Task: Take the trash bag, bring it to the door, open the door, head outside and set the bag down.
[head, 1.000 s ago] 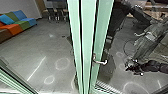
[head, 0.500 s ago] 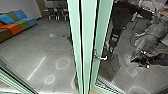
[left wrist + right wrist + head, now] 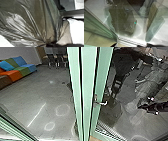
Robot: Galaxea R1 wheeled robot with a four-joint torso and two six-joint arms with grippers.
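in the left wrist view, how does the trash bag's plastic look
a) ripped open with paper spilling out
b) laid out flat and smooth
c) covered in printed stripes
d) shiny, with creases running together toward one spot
d, the dark trash bag catches the light and its creases converge where the plastic is bunched
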